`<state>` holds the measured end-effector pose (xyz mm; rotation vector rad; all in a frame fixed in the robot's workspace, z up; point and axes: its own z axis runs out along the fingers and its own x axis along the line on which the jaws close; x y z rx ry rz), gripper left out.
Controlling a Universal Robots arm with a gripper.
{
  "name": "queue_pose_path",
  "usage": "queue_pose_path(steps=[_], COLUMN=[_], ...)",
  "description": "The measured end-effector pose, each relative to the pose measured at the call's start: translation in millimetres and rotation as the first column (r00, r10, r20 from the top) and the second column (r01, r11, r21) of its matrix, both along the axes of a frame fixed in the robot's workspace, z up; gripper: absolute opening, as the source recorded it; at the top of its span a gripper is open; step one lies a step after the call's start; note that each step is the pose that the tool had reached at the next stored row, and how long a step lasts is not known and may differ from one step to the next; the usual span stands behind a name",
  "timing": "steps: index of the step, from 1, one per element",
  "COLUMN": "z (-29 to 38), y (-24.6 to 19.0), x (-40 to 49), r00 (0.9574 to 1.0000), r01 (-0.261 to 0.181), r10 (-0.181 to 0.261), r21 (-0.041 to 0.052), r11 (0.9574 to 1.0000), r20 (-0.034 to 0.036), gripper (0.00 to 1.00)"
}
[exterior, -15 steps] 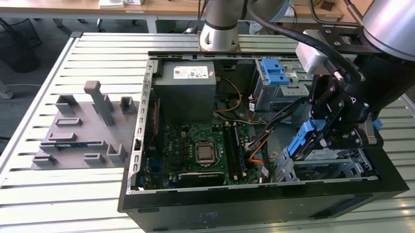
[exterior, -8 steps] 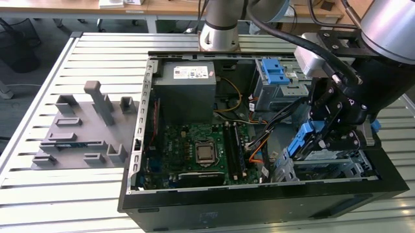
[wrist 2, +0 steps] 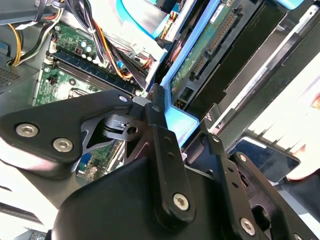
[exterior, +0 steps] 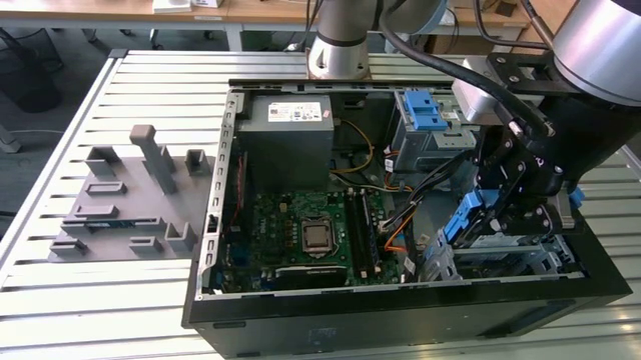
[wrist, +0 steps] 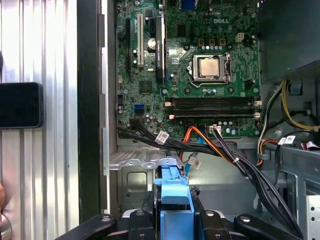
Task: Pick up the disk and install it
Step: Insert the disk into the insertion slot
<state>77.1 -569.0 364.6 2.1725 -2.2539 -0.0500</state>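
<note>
The gripper [exterior: 498,219] is clenched on the disk [exterior: 473,216] by its blue rails, holding it upright just above the drive cage [exterior: 521,255] at the exterior view's right of the open computer case [exterior: 300,322], and farther away lies the motherboard [wrist: 200,65]

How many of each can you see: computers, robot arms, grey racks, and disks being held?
Open computer: 1
Robot arm: 1
Grey rack: 1
Disk held by the gripper: 1
Total: 4
</note>
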Motion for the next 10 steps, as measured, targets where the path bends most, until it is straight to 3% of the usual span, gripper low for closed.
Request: queue_pose_path(steps=[10], z=[-1.5], y=[0.0], x=[0.0], r00=[1.0], r01=[0.0], r10=[0.0], r21=[0.0004], r11=[1.0], r20=[0.0], gripper=[0.36])
